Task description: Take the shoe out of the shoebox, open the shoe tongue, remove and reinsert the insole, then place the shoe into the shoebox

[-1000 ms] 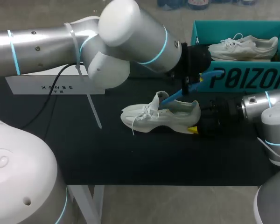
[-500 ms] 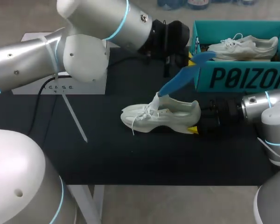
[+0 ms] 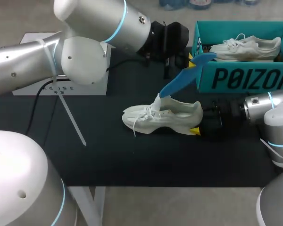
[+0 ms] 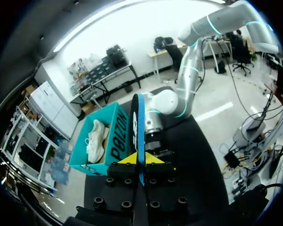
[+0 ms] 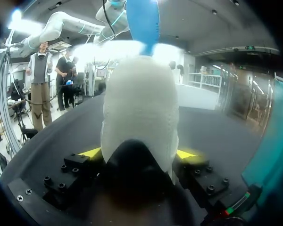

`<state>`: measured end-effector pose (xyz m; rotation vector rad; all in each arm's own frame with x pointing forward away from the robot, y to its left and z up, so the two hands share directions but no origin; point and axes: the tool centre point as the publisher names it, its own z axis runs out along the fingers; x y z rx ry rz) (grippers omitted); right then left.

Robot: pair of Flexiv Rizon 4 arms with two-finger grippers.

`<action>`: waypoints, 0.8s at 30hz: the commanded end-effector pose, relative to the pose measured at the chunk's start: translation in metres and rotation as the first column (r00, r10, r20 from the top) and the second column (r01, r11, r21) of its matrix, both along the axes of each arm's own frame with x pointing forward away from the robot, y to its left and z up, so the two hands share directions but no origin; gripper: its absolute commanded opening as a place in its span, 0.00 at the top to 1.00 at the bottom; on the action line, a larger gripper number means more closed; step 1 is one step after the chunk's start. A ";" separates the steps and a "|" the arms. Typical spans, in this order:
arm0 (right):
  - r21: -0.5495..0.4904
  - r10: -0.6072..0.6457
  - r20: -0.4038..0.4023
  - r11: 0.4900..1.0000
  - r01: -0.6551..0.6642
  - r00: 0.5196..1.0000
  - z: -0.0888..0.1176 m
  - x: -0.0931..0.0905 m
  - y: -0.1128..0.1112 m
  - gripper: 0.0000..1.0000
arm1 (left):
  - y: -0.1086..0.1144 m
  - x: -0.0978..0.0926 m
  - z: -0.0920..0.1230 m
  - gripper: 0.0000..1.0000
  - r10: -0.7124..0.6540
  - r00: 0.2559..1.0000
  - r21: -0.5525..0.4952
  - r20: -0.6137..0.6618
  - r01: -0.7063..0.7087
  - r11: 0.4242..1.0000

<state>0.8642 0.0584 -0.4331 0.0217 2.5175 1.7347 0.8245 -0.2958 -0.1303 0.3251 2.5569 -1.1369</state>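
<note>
A white shoe (image 3: 165, 117) lies on its sole on the black table, toe pointing left. My right gripper (image 3: 196, 128) is shut on the shoe's heel; in the right wrist view the heel (image 5: 139, 113) fills the gap between both yellow tips. A blue insole (image 3: 179, 82) slants up from the shoe's opening to my left gripper (image 3: 191, 60), which is shut on its upper end. The left wrist view has the insole (image 4: 140, 127) edge-on between my left gripper's (image 4: 140, 159) yellow tips. Over the heel, the insole (image 5: 144, 21) rises ahead of the right gripper.
A teal shoebox (image 3: 245, 80) stands at the back right, just behind my right gripper, with a second white shoe (image 3: 245, 47) inside. A white box (image 3: 61, 87) sits at the back left. A thin white strip (image 3: 73, 122) hangs from my left arm.
My left arm has risen and swung back, drawing the blue insole up and farther out of the shoe. The shoe and my right gripper have stayed put.
</note>
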 end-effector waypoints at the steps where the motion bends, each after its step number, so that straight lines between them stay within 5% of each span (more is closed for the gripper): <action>1: -0.001 -0.001 -0.001 1.000 0.001 1.000 -0.004 0.001 0.002 1.00 | 0.001 -0.001 0.000 1.00 -0.001 1.000 -0.001 0.000 0.001 1.000; 9: -0.001 -0.001 -0.001 1.000 0.001 1.000 -0.004 0.001 0.002 1.00 | 0.001 -0.001 0.000 1.00 -0.001 1.000 -0.001 0.000 0.001 1.000; 17: -0.001 -0.001 -0.001 1.000 0.001 1.000 -0.004 0.001 0.002 1.00 | -0.029 -0.013 0.056 1.00 -0.245 0.965 -0.202 -0.097 0.222 0.954; 24: -0.001 -0.001 -0.001 1.000 0.001 1.000 -0.004 0.001 0.002 1.00 | -0.030 -0.033 0.091 1.00 -0.492 0.842 -0.455 -0.222 0.357 0.816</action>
